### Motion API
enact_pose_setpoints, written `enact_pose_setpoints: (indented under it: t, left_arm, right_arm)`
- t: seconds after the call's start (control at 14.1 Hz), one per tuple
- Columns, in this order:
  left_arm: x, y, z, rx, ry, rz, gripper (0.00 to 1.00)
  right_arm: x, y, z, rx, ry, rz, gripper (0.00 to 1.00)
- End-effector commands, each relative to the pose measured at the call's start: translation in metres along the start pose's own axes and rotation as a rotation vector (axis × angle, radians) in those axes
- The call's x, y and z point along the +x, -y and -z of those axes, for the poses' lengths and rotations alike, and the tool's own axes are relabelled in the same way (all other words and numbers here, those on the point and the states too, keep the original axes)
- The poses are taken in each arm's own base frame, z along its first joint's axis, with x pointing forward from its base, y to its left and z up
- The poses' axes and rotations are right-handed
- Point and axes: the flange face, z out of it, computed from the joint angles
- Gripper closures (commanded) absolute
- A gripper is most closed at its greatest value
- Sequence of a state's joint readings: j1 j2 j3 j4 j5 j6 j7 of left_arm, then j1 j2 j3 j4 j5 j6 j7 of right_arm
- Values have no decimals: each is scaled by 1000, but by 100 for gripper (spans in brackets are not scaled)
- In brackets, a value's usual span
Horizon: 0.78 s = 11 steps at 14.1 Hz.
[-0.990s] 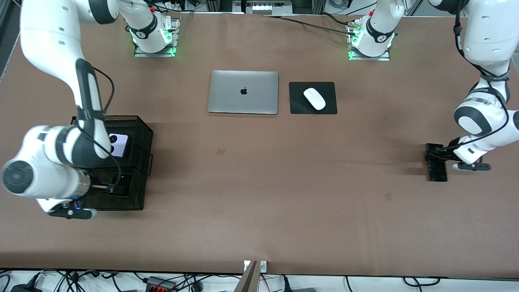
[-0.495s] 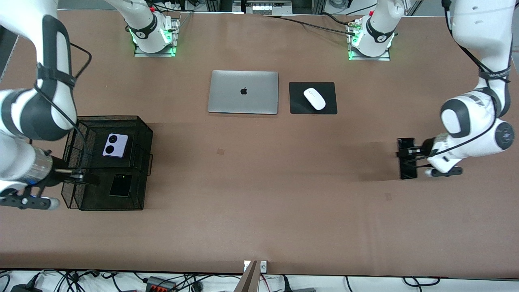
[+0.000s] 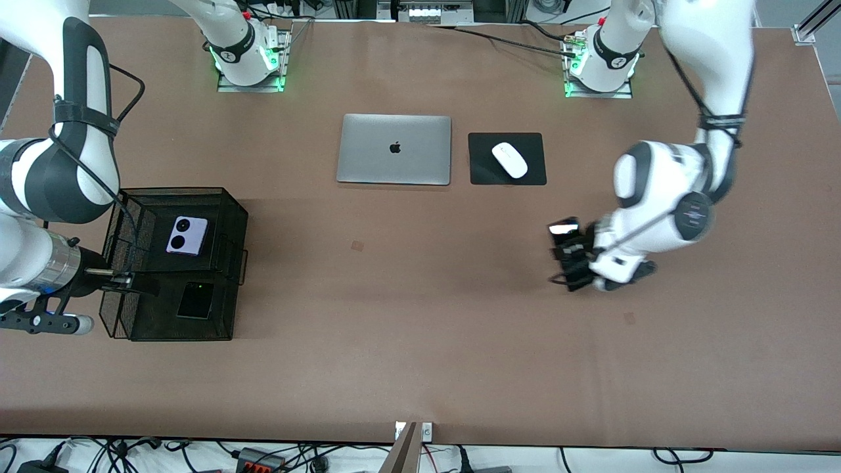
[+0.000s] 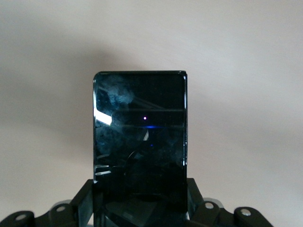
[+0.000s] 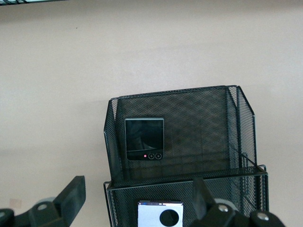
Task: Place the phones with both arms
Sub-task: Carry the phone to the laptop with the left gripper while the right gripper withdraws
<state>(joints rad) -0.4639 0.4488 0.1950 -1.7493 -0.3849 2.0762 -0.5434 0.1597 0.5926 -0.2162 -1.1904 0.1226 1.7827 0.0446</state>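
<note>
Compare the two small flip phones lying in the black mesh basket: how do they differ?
The pale-lilac squarish flip phone is light, with two large black round lenses; the black squarish flip phone is dark, with only small lenses along one edge. The lilac one lies in the basket's compartment farther from the front camera, the black one in the nearer compartment. Both are small, folded and lying flat.

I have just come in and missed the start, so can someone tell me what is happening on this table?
Two robot arms are putting phones into a black mesh organizer. The left gripper is shut on a black slab phone, carrying it over the open table. The right gripper hangs open by the organizer's end toward the right arm. A lilac flip phone and a black flip phone already lie in two compartments. A laptop and mouse sit untouched.
</note>
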Motion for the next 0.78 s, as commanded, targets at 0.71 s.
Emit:
enact_pose_setpoints:
  t: [0.71]
  left_arm:
    - [-69,-216,-39,-296,-76,174,51]
  right_arm:
    - [-14,52,-13,8,44,71,0]
